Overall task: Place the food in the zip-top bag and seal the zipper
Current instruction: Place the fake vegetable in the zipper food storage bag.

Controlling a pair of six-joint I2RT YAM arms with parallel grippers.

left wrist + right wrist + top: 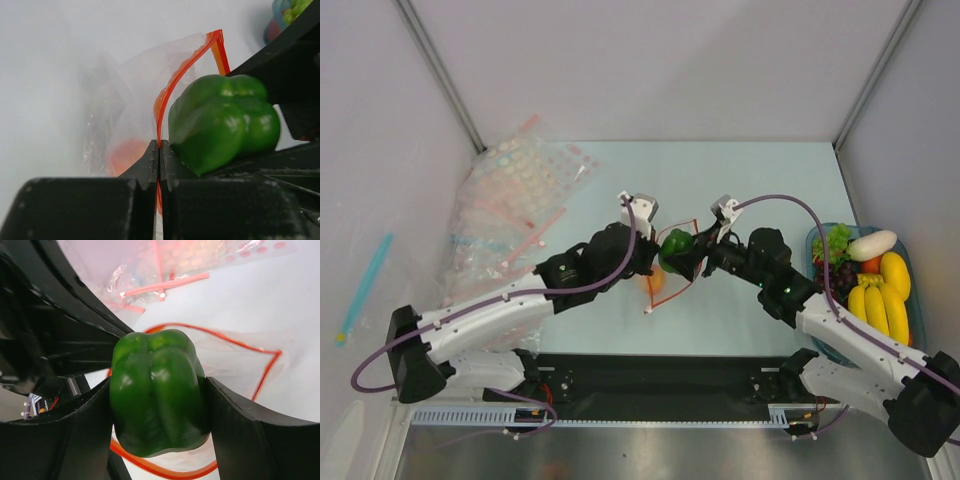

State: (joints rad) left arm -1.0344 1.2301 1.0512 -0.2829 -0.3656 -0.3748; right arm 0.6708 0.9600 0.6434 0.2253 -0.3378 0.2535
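A green pepper (157, 400) sits clamped between the fingers of my right gripper (157, 407), just over the open mouth of the zip-top bag (235, 365). My left gripper (159, 150) is shut on the near edge of the zipper (185, 70), holding that lip up. The red-orange strip curves round the pepper (222, 125). An orange ball (127, 155) shows through the plastic inside the bag. From above, both grippers meet at the table's middle around the pepper (675, 250). More food, a white radish (872, 243) and green pieces (837, 238), lies in the tray on the right.
A heap of dotted clear bags with pink strips (515, 200) lies at the back left. The blue tray (912, 270) at the right edge also holds yellow bananas (885, 300) and purple grapes (845, 275). A light blue stick (365, 285) lies outside the left wall.
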